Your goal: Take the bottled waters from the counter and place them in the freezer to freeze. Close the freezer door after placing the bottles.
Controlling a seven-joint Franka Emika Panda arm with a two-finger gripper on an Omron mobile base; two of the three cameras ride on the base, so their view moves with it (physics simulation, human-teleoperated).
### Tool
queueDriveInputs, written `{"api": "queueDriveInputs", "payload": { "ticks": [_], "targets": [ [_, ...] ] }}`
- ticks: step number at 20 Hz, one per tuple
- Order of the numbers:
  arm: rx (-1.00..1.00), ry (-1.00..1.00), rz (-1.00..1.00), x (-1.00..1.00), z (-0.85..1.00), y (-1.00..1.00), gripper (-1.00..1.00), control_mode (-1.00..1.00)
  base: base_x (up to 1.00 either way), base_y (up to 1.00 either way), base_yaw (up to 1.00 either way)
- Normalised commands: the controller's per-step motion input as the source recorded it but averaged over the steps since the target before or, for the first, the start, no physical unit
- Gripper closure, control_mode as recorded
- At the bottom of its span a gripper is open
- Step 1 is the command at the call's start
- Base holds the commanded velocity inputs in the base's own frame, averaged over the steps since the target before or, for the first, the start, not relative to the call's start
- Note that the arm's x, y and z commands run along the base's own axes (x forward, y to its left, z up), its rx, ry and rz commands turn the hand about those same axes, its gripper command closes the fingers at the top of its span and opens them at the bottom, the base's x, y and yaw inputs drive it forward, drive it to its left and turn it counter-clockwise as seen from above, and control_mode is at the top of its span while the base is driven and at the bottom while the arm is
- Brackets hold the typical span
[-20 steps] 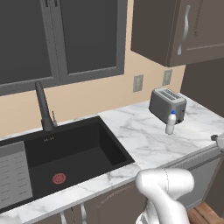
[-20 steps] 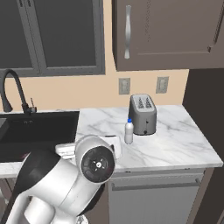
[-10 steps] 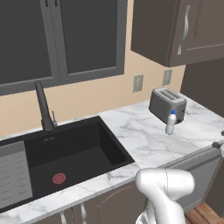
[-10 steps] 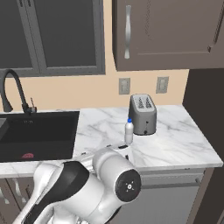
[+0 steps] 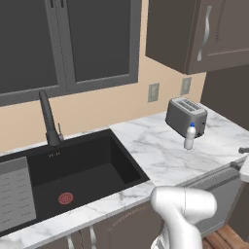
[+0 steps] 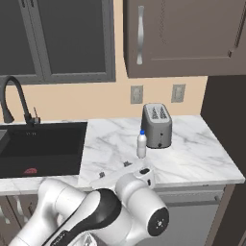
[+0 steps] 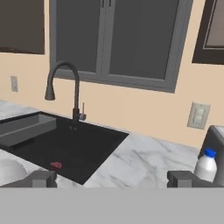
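One bottled water (image 6: 141, 144), white with a blue cap, stands upright on the white marble counter (image 6: 192, 158), touching or almost touching the front left corner of the toaster (image 6: 157, 125). From the left base view the same bottle (image 5: 189, 136) is in front of the toaster (image 5: 186, 115). My gripper (image 6: 114, 169) hovers over the counter's front edge, in front of the bottle and a little to its left, open and holding nothing. In the hand view the gripper (image 7: 113, 178) points towards the sink and window, and the bottle (image 7: 206, 165) stands off to the right, outside the fingers. The freezer is out of view.
A black sink (image 5: 73, 170) with a tall dark faucet (image 5: 48, 119) lies left of the bottle; a grey rack (image 5: 14, 194) and a small red thing (image 5: 65, 198) sit in it. Dark brown wall cabinets (image 6: 182, 38) hang above the toaster. Bare marble lies between sink and toaster.
My arm has swung across the right base view and the hand has drawn back and to the right, towards the counter's front edge. The bottle and toaster have not moved. The gripper stays open.
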Motion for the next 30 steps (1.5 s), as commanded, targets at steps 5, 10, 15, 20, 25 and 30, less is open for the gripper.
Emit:
{"api": "queueDriveInputs", "payload": {
  "ticks": [5, 10, 15, 20, 25, 30],
  "targets": [
    [0.02, -0.03, 0.01, 0.23, -0.22, -0.15, -1.0, -1.0, 0.0, 0.0, 0.0],
    [0.0, 0.01, 0.0, 0.16, 0.0, -0.15, -1.0, -1.0, 0.0, 0.0, 0.0],
    [0.0, 0.08, -0.06, 0.73, 0.0, -0.17, -1.0, -1.0, 0.0, 0.0, 0.0],
    [0.01, 0.02, -0.04, 0.65, 0.0, -0.25, -1.0, -1.0, 0.0, 0.0, 0.0],
    [0.0, -0.01, 0.0, 0.49, -0.03, -0.17, -1.0, -1.0, 0.0, 0.0, 0.0],
    [0.0, -0.04, 0.0, 0.29, -0.13, -0.08, -1.0, -1.0, 0.0, 0.0, 0.0]
  ]
}}
